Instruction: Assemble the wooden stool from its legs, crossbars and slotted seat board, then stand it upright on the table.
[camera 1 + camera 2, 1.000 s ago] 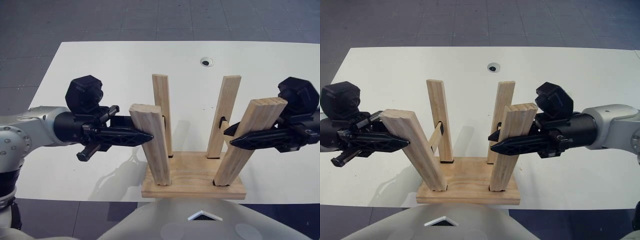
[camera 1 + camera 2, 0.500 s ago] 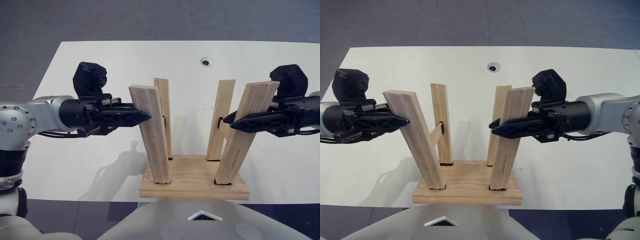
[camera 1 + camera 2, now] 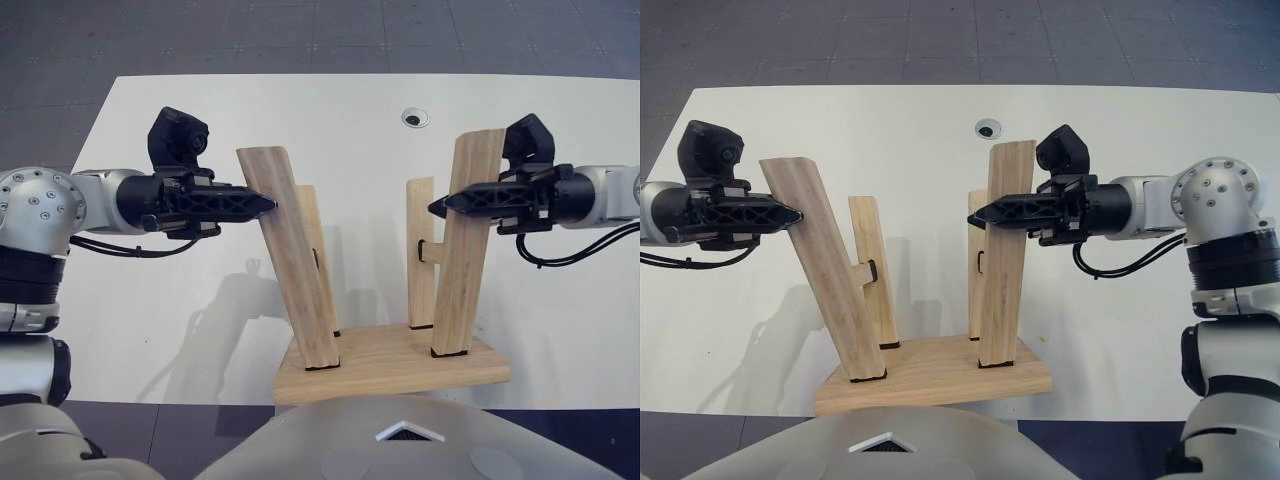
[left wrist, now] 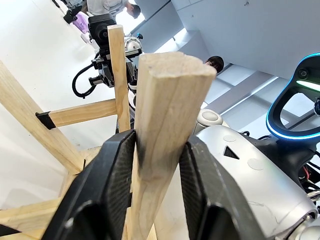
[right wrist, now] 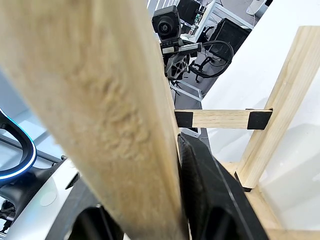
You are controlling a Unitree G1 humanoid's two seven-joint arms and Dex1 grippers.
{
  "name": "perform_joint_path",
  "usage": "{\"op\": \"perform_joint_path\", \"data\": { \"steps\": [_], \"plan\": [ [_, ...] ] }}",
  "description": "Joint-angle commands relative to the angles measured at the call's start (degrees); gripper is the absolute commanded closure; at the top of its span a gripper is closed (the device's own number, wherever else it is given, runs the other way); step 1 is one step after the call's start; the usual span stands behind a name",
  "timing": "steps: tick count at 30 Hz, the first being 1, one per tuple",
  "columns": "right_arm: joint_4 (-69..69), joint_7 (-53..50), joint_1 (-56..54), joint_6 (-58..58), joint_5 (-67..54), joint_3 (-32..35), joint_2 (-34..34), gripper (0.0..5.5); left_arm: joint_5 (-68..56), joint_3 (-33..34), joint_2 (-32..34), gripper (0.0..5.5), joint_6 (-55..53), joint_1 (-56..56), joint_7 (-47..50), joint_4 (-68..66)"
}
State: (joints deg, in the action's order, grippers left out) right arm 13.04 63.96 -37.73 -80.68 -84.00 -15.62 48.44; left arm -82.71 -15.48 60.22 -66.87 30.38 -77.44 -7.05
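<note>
Stool [image 3: 385, 300] stands upside down at the near edge of the table [image 3: 180, 120], with its seat board [image 3: 390, 362] lowest and its four legs pointing up. The left gripper [image 3: 264, 203] comes in from the left at the top of the near left leg [image 3: 295, 270]. In the left wrist view its jaws pinch that leg's upper end between two black fingers [image 4: 117, 175]. This leg leans out to the left at its top. The right gripper [image 3: 437, 208] comes in from the right, and its jaws pinch the near right leg [image 3: 462, 250] close to its top; this leg stands nearly straight. Behind them the far left leg [image 3: 872, 290] and the far right leg [image 3: 420, 250] are set in the board. On each side a short crossbar [image 5: 220, 119] with black ends joins the far leg to the near one. A round hole [image 3: 414, 118] lies in the table farther back.
</note>
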Motion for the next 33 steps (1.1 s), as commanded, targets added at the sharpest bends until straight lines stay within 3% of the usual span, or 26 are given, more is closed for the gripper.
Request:
{"op": "perform_joint_path", "data": {
  "steps": [1,13,14,17,21,33],
  "plan": [
    [2.07,-0.83,3.73,-6.94,9.53,-5.86,-1.17,4.14,1.11,-13.51,-1.95,4.22,-20.41,-2.78,-14.96,5.89],
    [1.48,2.81,4.23,-6.62,14.01,-6.82,-1.63,4.14,3.74,-16.49,-1.55,4.22,-20.34,-1.42,-14.96,2.06],
    [1.28,3.05,4.31,-6.54,14.29,-6.83,-1.58,4.15,4.07,-16.59,-1.15,3.84,-20.35,-1.36,-14.95,2.30],
    [0.69,3.39,4.64,-6.48,14.71,-6.40,-1.54,4.15,4.93,-16.47,-0.23,3.39,-20.00,-1.48,-14.93,3.21],
    [0.91,3.52,4.47,-7.15,15.09,-5.62,-2.03,3.28,5.97,-16.12,0.10,2.69,-18.91,-1.84,-14.97,3.83],
    [-0.62,4.58,6.56,-8.04,16.63,-3.57,-1.66,1.41,7.51,-14.85,0.19,1.11,-18.65,-3.79,-15.04,4.43]
  ]
}}
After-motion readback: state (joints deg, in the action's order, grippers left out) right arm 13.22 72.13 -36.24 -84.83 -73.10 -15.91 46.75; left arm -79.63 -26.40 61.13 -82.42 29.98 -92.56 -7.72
